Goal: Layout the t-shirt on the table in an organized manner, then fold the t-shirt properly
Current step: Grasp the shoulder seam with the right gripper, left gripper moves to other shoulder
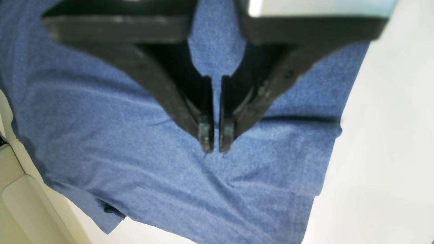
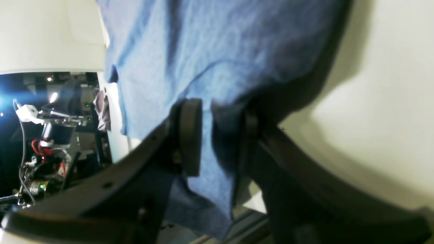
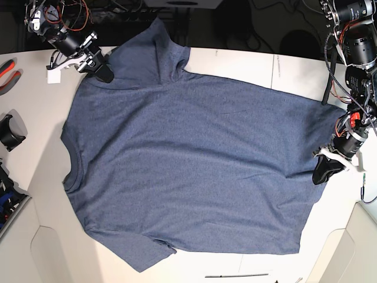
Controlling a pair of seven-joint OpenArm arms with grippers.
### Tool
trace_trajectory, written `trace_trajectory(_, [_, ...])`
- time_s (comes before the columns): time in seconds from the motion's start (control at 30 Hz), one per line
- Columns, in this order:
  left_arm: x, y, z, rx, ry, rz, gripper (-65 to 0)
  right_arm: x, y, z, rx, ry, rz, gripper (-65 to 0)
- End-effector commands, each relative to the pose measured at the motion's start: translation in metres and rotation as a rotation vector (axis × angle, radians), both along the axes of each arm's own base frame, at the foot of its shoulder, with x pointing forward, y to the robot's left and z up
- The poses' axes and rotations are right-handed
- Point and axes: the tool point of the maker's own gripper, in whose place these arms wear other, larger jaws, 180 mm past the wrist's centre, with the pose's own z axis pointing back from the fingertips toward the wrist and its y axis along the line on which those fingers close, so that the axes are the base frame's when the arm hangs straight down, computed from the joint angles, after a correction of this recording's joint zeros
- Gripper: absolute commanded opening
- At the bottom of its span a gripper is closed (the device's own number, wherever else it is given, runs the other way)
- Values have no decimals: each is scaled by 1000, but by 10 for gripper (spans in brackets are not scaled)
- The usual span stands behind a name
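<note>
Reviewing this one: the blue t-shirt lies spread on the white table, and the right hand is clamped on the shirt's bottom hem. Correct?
Not quite. The t-shirt does lie spread on the table, but the right hand is still closing on it at the shoulder beside a sleeve, not at the bottom hem. The base view shows this; the hem is at the opposite end, near the left hand.
</note>
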Motion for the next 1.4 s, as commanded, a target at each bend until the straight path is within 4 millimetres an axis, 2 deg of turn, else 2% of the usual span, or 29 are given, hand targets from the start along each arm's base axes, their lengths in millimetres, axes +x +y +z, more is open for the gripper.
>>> trace_trajectory(0.0, [10,7,24,6,-74,5,-587,-12,-1,-8,-29,55,44,-469])
trace_trajectory(0.07, [10,7,24,5,-74,5,-587,-13,0,-8,-27,59,48,-509])
trace_trajectory(0.13, [10,7,24,5,-74,5,-587,-13,0,-8,-26,59,52,-635])
trace_trajectory(0.17, [10,7,24,5,-75,5,-587,-13,1,-8,-26,54,56,-650])
trace_trajectory(0.33, [10,15,28,3,-86,26,-587,-14,1,-7,-26,54,61,-650])
trace_trajectory(0.47, [1,44,35,-13,-107,115,-587,-14,1,-7,-25,56,64,-650])
trace_trajectory(0.57, [-17,69,33,-76,-88,191,-587,-16,2,-8,-21,62,74,-650])
trace_trajectory(0.7, [-49,93,18,-120,-33,268,-586,-14,3,-6,-23,57,76,-650])
trace_trajectory(0.73, [-58,98,13,-121,-16,279,-565,-14,3,-5,-24,55,77,-650])
trace_trajectory(0.77, [-67,101,8,-115,6,285,-511,-13,3,-5,-24,52,78,-650])
trace_trajectory(0.83, [-84,104,-5,-99,59,284,-391,-12,2,-4,-26,49,79,-650])
trace_trajectory(0.87, [-92,104,-11,-95,83,284,-362,-12,2,-4,-27,49,79,-650])
trace_trajectory(1.0, [-115,113,-30,-165,173,367,-357,-12,3,-3,-19,50,84,-650])
trace_trajectory(1.17, [-111,101,-28,-297,170,357,-357,-12,6,-1,3,51,84,-650])
trace_trajectory(1.37, [-123,108,-53,-314,250,423,-357,-13,6,-1,3,51,85,-650])
